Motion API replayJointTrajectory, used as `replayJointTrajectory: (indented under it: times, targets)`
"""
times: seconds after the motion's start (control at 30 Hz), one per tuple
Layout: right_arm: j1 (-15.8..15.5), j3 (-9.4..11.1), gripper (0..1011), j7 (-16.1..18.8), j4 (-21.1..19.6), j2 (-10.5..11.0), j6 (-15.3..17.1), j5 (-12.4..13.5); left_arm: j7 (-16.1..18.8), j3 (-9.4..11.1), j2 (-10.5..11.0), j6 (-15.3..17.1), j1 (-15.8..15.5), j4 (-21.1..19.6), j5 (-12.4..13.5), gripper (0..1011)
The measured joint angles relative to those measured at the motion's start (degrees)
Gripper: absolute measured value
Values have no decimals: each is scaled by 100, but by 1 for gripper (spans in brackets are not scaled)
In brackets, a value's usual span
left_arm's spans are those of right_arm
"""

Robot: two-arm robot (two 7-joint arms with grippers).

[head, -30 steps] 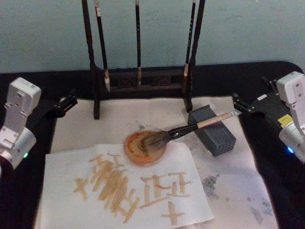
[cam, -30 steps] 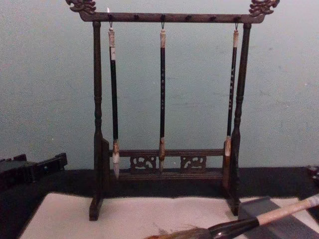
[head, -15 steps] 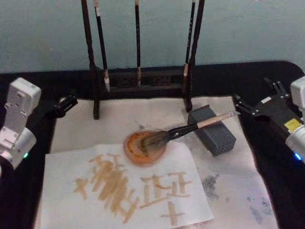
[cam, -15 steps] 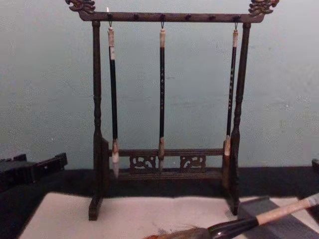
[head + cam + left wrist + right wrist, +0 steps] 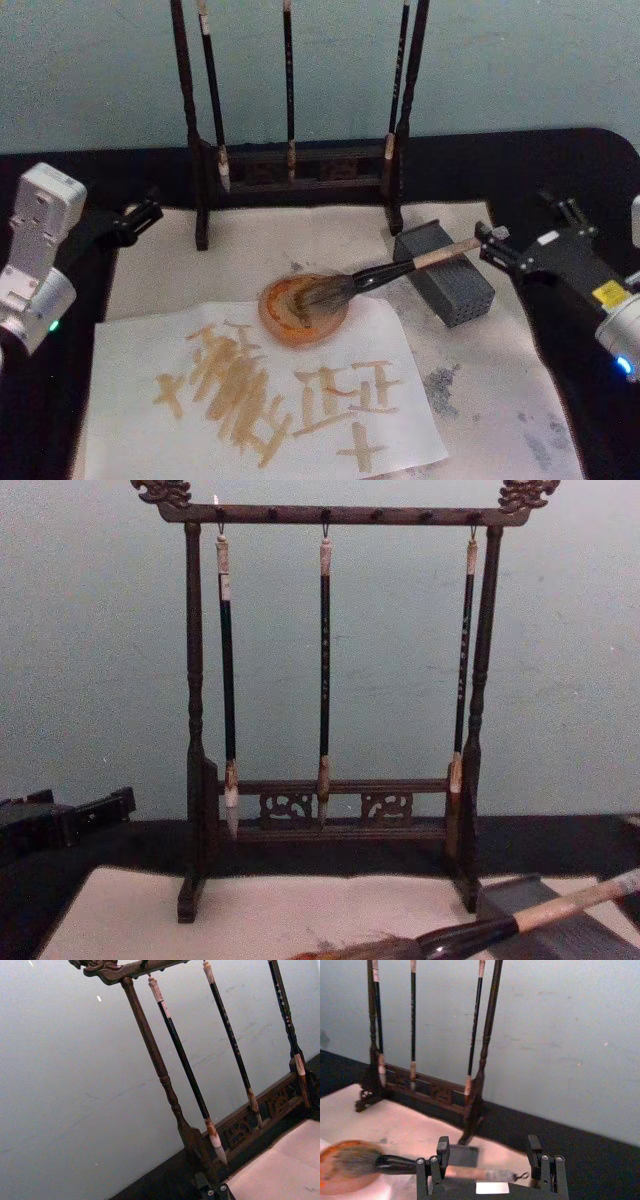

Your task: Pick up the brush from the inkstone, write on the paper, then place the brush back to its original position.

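A plain wall point(image 5: 100, 630) of pale blue-green colour stands behind everything; it is matte, with some faint scratches and small light specks. The table point(image 5: 540, 165) has a black surface which reaches to this wall, and its far right corner is rounded; near the middle of the far edge stands a dark carved wooden rack point(image 5: 194, 700) with two turned posts and a low pierced rail; three thin brushes point(image 5: 325, 660) hang from its top bar, well apart. The light is soft and rather dim.
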Motion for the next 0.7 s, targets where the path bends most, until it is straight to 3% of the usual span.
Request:
replayJointTrajectory:
  times: [0.17,0.4,0.47,0.53,0.6,0.7]
  targets:
    - [-191,86,1001,178,-54,-115,12,286,0,0,0,0,0,0,0,1000]
    - [-348,249,1001,610,21,-373,67,961,0,0,0,0,0,0,0,1002]
    - [-376,346,1000,831,108,-525,190,1368,0,0,0,0,0,0,0,1002]
    - [-381,373,1001,891,138,-566,241,1496,0,0,0,0,0,0,0,1002]
    - [-386,486,1001,1099,253,-721,466,1953,0,0,0,0,0,0,0,1002]
    - [-384,558,1001,1185,315,-808,609,2209,0,0,0,0,0,0,0,1002]
